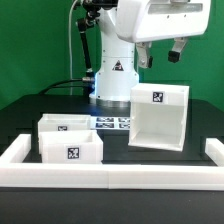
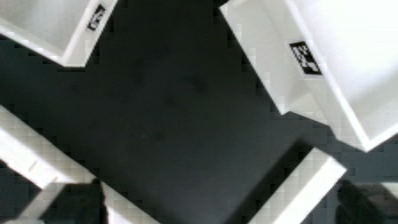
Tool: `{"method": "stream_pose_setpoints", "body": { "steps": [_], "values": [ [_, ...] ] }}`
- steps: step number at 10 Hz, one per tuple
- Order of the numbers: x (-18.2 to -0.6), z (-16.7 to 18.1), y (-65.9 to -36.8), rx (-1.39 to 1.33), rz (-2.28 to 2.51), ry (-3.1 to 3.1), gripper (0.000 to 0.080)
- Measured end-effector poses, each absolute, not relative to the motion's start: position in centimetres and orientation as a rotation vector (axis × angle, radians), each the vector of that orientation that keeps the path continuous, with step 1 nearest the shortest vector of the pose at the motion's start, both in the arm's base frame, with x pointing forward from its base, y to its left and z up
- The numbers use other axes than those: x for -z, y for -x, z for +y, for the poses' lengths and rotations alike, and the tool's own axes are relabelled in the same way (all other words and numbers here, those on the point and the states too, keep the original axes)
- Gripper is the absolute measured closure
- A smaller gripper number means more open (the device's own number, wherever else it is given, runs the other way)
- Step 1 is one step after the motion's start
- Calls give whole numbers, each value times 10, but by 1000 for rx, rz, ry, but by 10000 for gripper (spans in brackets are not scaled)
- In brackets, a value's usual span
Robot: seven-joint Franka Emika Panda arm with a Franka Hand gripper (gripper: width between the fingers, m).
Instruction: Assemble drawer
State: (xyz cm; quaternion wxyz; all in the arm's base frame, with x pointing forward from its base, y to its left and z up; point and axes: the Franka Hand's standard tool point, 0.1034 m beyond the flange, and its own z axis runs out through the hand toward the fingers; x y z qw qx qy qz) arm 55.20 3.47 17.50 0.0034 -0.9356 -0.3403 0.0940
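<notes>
The drawer's tall open-faced white casing (image 1: pixel 158 118) stands at the exterior view's right, with a square marker on its top. It also shows in the wrist view (image 2: pixel 342 75). Two shallow white trays sit at the exterior view's left, one behind (image 1: pixel 64 124) and one in front (image 1: pixel 72 150). One tray corner (image 2: pixel 50 28) shows in the wrist view. My gripper (image 1: pixel 162 54) hangs high in front of the casing, open and empty. In the wrist view the gripper (image 2: pixel 214 216) has its dark fingertips (image 2: pixel 61 206) far apart over black table.
The marker board (image 1: pixel 113 123) lies flat between the trays and the casing, in front of the robot base. A low white border wall (image 1: pixel 110 178) runs along the front and sides of the black table. White strips of it (image 2: pixel 39 150) show in the wrist view.
</notes>
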Motion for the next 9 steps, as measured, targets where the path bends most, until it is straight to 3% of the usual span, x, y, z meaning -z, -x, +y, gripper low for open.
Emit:
{"method": "stream_pose_setpoints", "body": {
  "steps": [2, 6, 9],
  "values": [
    [-174, 35, -550, -289, -769, 3043, 150],
    [-157, 45, -501, -181, 53, 3175, 150],
    [-159, 46, -505, -173, 363, 3162, 150]
  ]
}}
